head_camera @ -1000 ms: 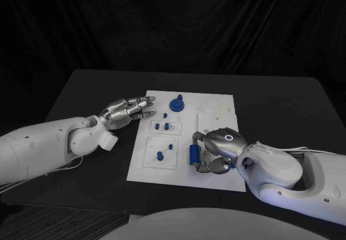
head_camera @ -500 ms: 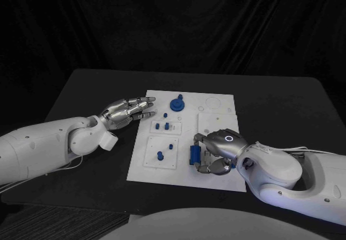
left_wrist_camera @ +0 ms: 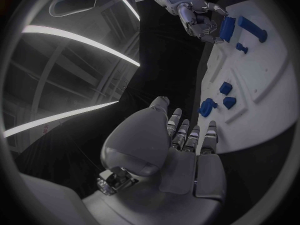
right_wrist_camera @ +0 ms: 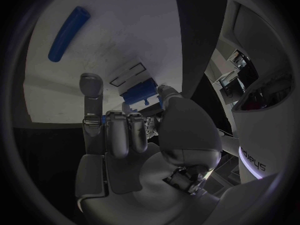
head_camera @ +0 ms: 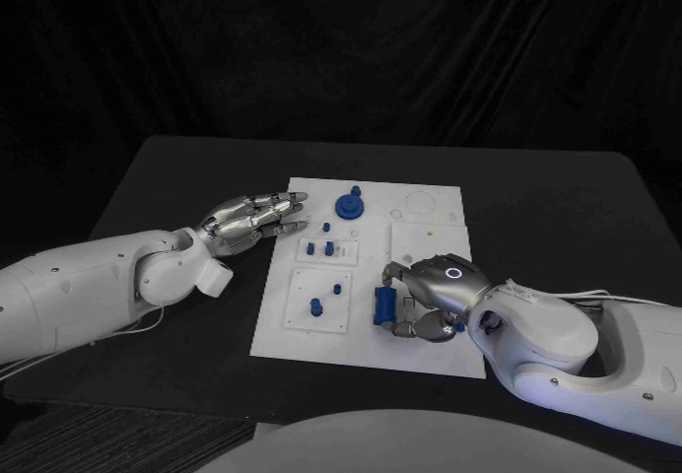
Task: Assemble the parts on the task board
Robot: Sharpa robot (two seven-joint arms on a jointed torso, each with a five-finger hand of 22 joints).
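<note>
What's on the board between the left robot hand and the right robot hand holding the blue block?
In the head view, small blue pegs stand on the task board between the left robot hand and the right robot hand with its blue block.

You have a white task board (head_camera: 427, 229) lying on a black table (head_camera: 569, 212); the parts on the board are blue, among them a blue round part (head_camera: 348, 207) at its far end and a blue block (head_camera: 382, 304) at its near end; both arms are white, and the left hand (head_camera: 253, 221) and right hand (head_camera: 431, 291) are silver.
</note>
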